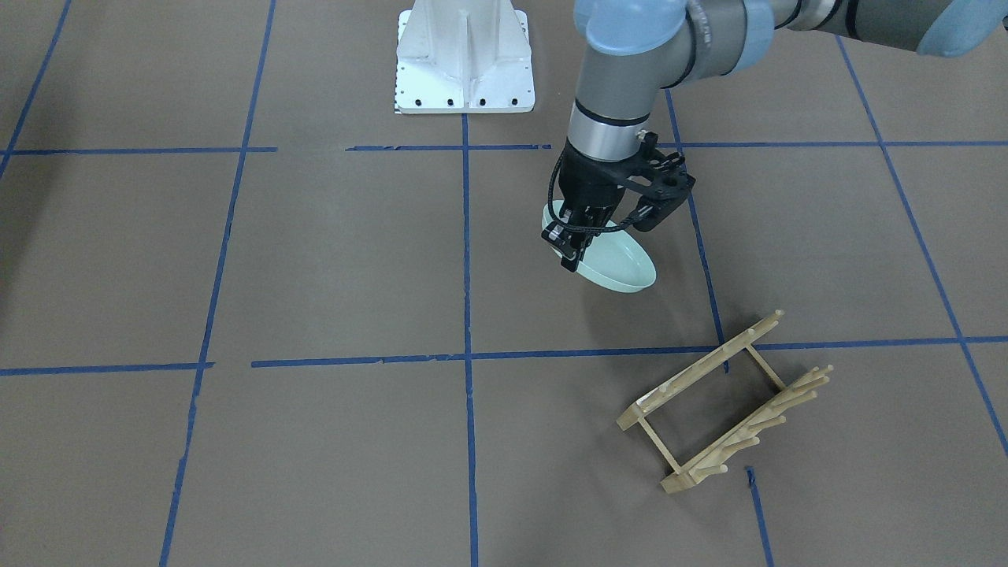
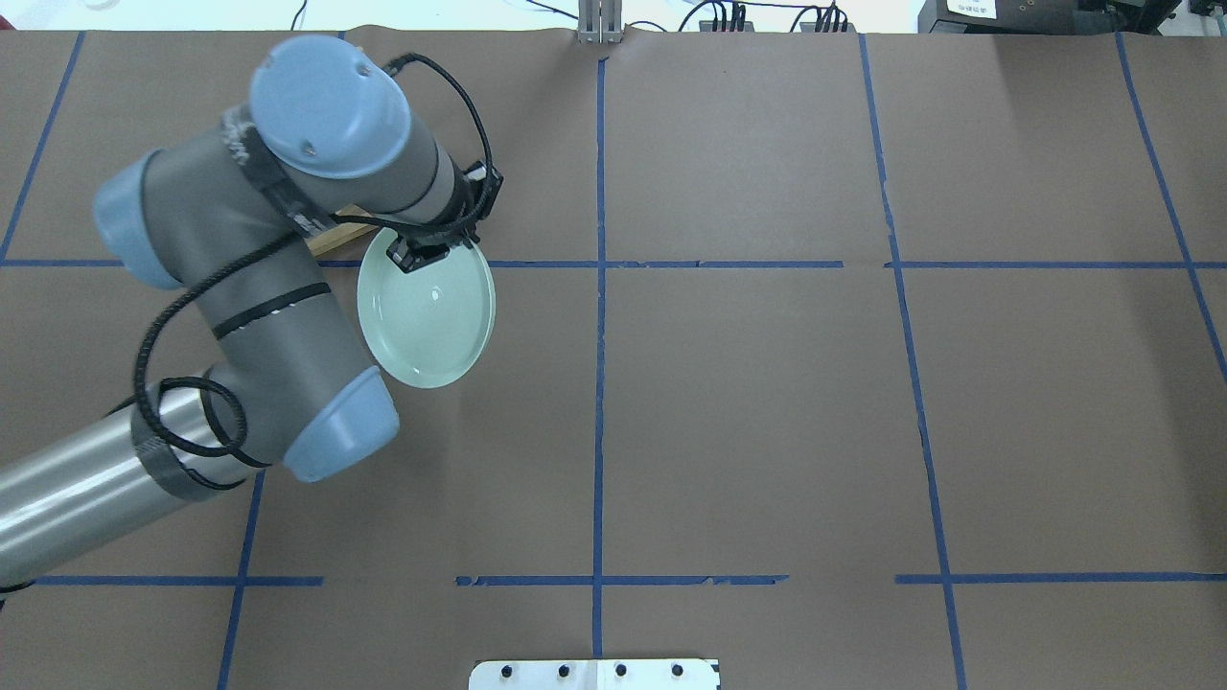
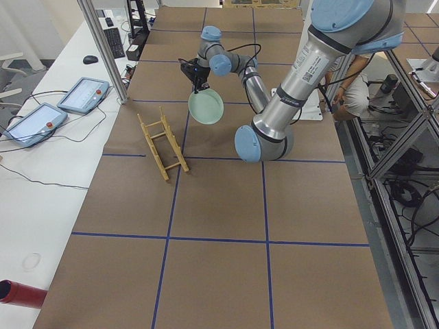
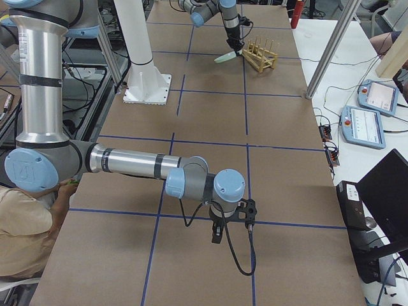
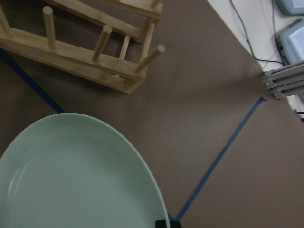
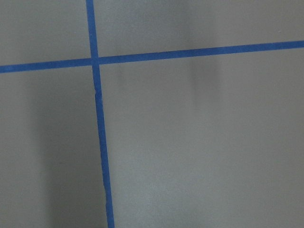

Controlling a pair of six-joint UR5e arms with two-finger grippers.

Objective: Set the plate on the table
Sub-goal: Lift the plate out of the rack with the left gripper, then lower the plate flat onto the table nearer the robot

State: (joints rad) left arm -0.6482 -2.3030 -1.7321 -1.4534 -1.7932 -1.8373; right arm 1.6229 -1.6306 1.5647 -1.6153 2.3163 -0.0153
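Observation:
The pale mint-green plate (image 1: 622,264) hangs tilted from my left gripper (image 1: 571,240), which is shut on its rim; its lower edge is clear of the brown table (image 1: 315,260). From overhead the plate (image 2: 427,316) lies left of centre with the left gripper (image 2: 422,254) at its far rim. It fills the lower left of the left wrist view (image 5: 71,175). My right gripper (image 4: 217,237) hangs low over the table, far from the plate; it is open.
A light wooden peg rack (image 1: 724,402) lies close beside the plate and also shows in the left wrist view (image 5: 85,47). The white robot base (image 1: 465,59) stands at the table's edge. Teach pendants (image 3: 82,92) lie on the side bench.

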